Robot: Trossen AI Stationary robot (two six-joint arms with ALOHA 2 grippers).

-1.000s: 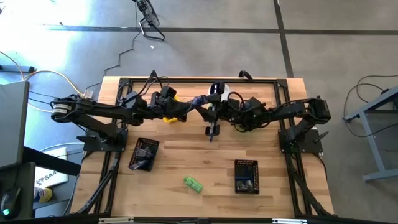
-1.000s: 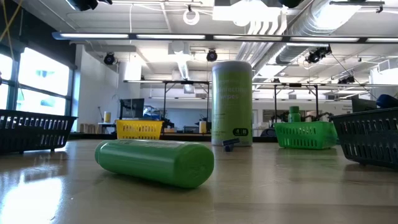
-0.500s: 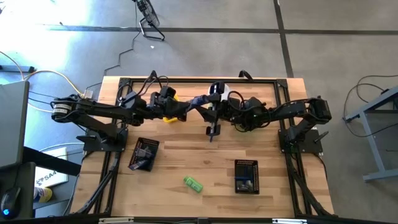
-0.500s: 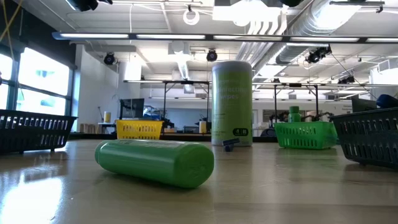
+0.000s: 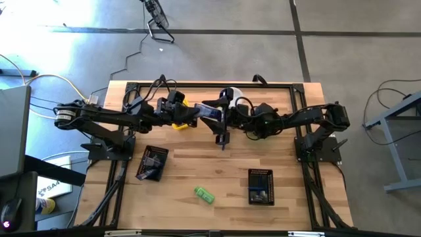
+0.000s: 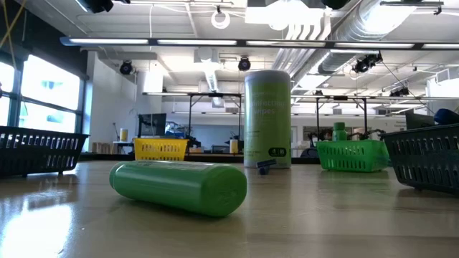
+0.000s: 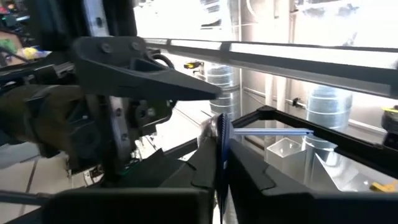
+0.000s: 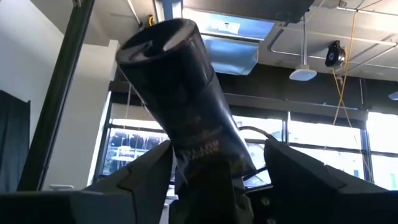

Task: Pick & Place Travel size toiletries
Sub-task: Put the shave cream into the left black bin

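Tube: a dark navy squeeze tube, held in the air over the back middle of the table (image 5: 197, 158), between my 2 grippers.
Left gripper (image 7: 221, 158): closed flat on 1 thin edge of the tube, so its weight hangs from this side.
Right gripper (image 8: 217, 162): fingers apart, the tube's body (image 8: 186, 99) standing between them with a gap on at least 1 side; I judge no pinch here.
Handling: I expect it to be light, soft-walled and glossy, so it may buckle or slide under a hard squeeze.
Best hold: across the flat faces near a sealed edge, where the wall is stiffest, not on the bulging middle.
Risk: with only an edge pinched, it could swing or slip.
Other toiletry: 1 green bottle (image 6: 179, 188) lies on its side near the front edge; rigid, round, likely to roll.
Trays: 2 black mesh trays (image 5: 152, 162) sit towards the front.
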